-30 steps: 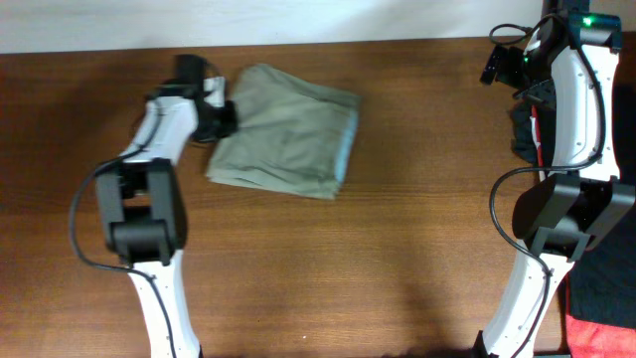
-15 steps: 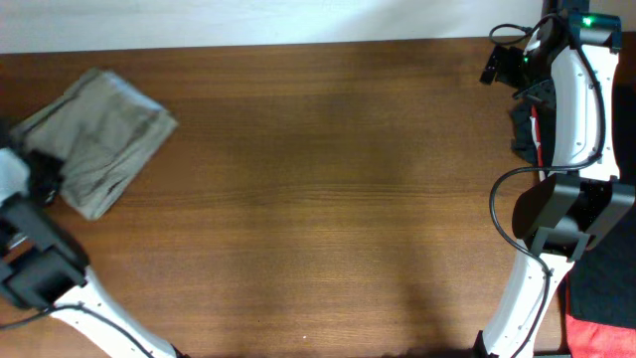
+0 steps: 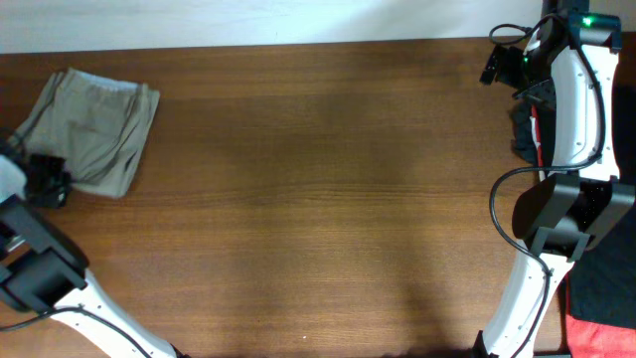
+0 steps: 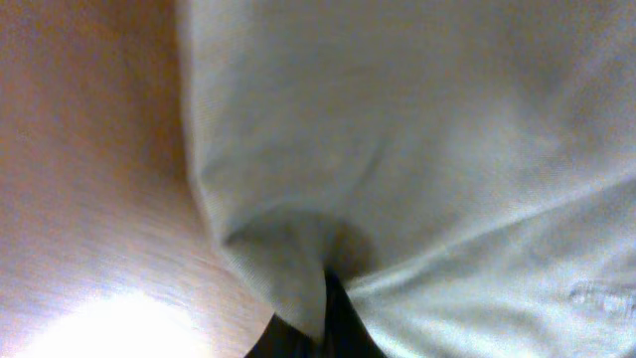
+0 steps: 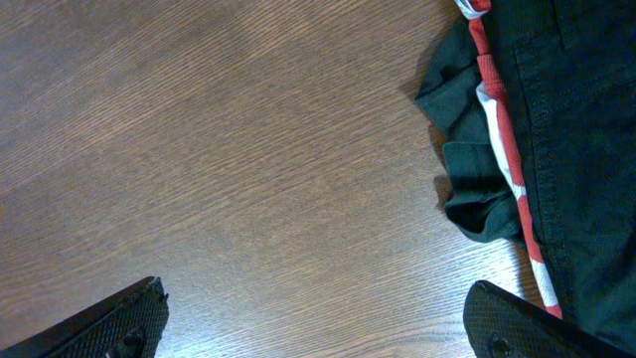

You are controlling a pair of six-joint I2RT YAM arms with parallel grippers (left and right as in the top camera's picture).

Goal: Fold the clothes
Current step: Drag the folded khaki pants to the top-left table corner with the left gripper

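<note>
The shorts (image 3: 94, 129) are lying folded compactly at ten o'clock on the counter (image 3: 328, 219), their edge being pinched by the left hand (image 3: 48, 181); folding is being judged nearly done, the shorts still being moved into place. The right hand (image 5: 313, 303) is being held spread, empty.

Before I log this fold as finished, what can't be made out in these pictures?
Left wrist: the blurred shorts fill most of the frame, and the bottom edge cuts off the left gripper, so its jaws are unreadable.
Overhead: the right arm hides part of the black garment.
Overhead: the corner crops the red cloth.
</note>
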